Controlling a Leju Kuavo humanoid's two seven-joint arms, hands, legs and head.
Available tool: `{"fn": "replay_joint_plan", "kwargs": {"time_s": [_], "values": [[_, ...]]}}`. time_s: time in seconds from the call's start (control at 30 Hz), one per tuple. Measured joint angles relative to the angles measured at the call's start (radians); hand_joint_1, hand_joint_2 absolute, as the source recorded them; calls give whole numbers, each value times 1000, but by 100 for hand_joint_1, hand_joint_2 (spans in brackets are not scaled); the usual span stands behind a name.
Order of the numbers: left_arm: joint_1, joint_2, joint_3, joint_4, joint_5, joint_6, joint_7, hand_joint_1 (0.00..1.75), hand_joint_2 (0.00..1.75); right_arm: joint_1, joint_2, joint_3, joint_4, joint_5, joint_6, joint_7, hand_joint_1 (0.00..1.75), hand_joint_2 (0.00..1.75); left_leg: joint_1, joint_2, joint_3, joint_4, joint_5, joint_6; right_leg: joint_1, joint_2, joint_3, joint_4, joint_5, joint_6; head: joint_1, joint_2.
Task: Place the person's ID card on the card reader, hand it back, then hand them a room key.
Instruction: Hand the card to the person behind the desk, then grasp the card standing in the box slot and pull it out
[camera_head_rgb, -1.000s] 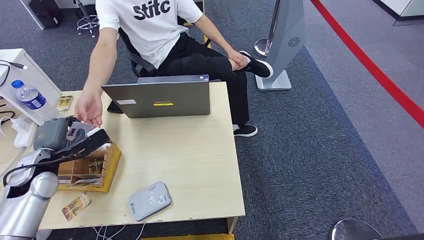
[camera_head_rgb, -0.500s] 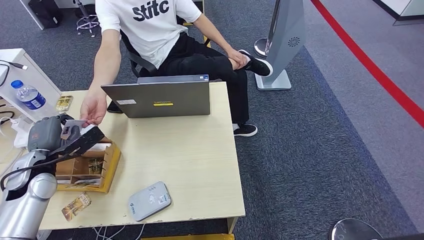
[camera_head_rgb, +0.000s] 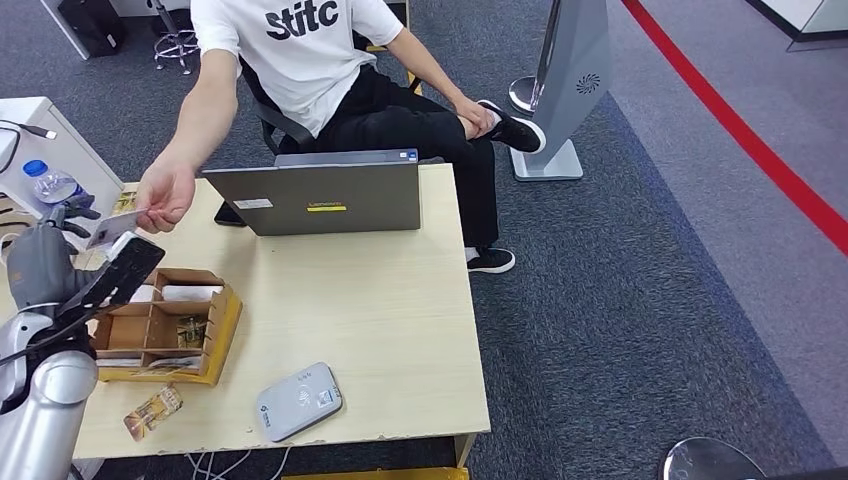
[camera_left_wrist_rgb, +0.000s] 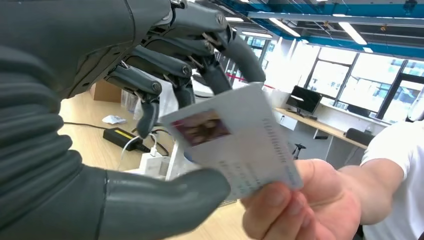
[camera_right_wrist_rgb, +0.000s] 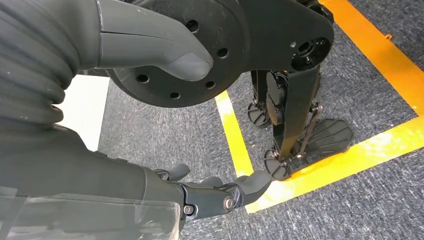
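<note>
we judge the id card (camera_left_wrist_rgb: 235, 145) light, stiff and slick; our left hand (camera_left_wrist_rgb: 150, 100) is open around the card in the person's hand (camera_left_wrist_rgb: 300, 205); grip flat faces firmly; right hand (camera_right_wrist_rgb: 220, 197) hangs released.

The card (camera_left_wrist_rgb: 235, 145) print is too blurred to read; the left hand (camera_left_wrist_rgb: 150, 100) is cut off.

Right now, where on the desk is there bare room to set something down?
The widest bare patch of the table lies between the laptop, the compartment box and the card reader, running to the right edge. The left side is crowded: box, a small packet, and the left hand meeting the person's hand over the card.
</note>
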Motion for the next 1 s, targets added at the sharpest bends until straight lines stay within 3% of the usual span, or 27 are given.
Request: {"fn": "replay_joint_plan", "kwargs": {"time_s": [0.4,0.7,0.77,0.83,0.9,0.93,1.0], "values": [[16,-8,20,-22,20,5,-13,0,175,0,3,0,0,0,0,0,0,175,0,0,0,0,0,0,0,0,0,0,0,0,0,0],[68,-9,30,-133,95,-9,-41,0,175,1,8,-1,0,0,-4,-5,0,175,0,0,0,0,0,0,0,0,0,0,0,0,0,0],[78,-3,20,-168,187,-103,-34,0,175,3,8,-2,0,0,-3,-6,0,175,0,0,0,0,0,0,0,0,0,0,0,0,0,0],[83,32,-21,-211,298,-333,-43,0,175,5,8,-3,1,0,2,-6,0,175,0,0,0,0,0,0,0,0,0,0,0,0,0,0],[87,99,-89,-257,322,-599,-94,0,175,8,8,-4,2,0,10,-6,0,175,0,0,0,0,0,-1,0,0,0,0,0,0,0,0],[92,135,-121,-279,306,-686,-126,0,175,9,7,-4,3,0,14,-6,0,175,0,2,0,-1,0,-1,0,2,0,1,0,-1,0,0],[104,200,-169,-314,271,-731,-172,0,175,13,7,-4,5,0,18,-6,0,175,0,5,1,-1,0,-1,0,5,-2,1,1,-1,0,0]]}}
